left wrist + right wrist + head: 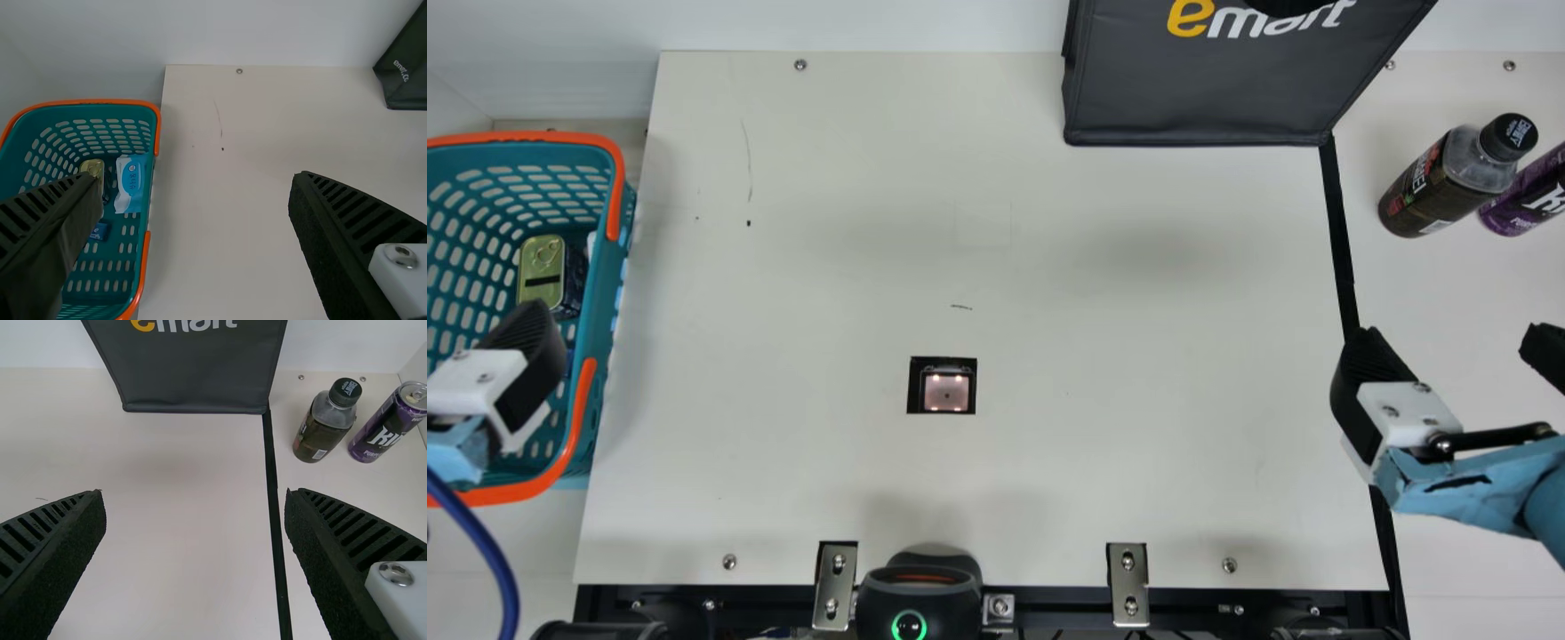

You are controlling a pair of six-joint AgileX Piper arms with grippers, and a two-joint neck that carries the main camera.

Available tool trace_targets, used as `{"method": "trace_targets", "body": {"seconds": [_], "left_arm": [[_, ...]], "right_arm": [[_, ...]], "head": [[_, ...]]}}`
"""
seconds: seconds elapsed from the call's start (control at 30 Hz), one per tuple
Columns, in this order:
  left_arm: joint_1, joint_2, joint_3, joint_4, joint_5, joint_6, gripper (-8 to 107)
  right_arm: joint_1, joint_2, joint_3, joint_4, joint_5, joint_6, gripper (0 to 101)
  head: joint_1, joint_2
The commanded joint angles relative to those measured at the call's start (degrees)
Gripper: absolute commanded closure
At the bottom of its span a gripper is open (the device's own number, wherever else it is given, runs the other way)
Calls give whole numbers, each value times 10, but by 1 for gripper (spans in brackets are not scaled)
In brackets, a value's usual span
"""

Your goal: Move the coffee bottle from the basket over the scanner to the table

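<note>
Right black ribbed gripper (195,495) and left black ribbed gripper (197,179), both spread, holding nothing.
Dark plastic coffee bottle (1440,187) stands upper right past a black strip, beside a purple metal can (1516,203); likely delivered, so best retreat slowly, clear of both.

Set in the cream worktop (1138,444) is the scanner (943,385), its window lit pink. From it, the teal basket (583,307) with orange handles stands at nine o'clock, a gold-topped tin (541,276) inside and the left claw (527,347) over its nearer part. The black bag (1192,98) is at one o'clock. At two o'clock, past a black strip (1338,231), sits the dark-capped bottle (1449,182), with a purple can (1525,196) just beside it, on its three o'clock side. The right claw (1449,342) hangs spread at three o'clock. At six o'clock, a black device (916,596) shows a green ring.
</note>
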Motion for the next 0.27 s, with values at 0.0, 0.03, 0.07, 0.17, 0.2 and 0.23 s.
{"method": "trace_targets", "body": {"seconds": [0.0, 0.03, 0.07, 0.17, 0.2, 0.23], "left_arm": [[0, 0, 0, 0, 0, 0, 9], [0, 0, 0, 0, 0, 0, 9], [0, 0, 0, 0, 0, 0, 9], [0, 0, 0, 0, 0, 0, 9], [0, 0, 0, 0, 0, 0, 9], [0, 0, 0, 0, 0, 0, 9]], "right_arm": [[0, 0, 0, 0, 0, 0, 6], [0, 0, 0, 0, 0, 0, 6], [0, 0, 0, 0, 0, 0, 6], [0, 0, 0, 0, 0, 0, 6], [0, 0, 0, 0, 0, 0, 6], [0, 0, 0, 0, 0, 0, 6]], "head": [[-17, 2], [-17, 2], [-17, 2], [-17, 2], [-17, 2], [-17, 2]]}}
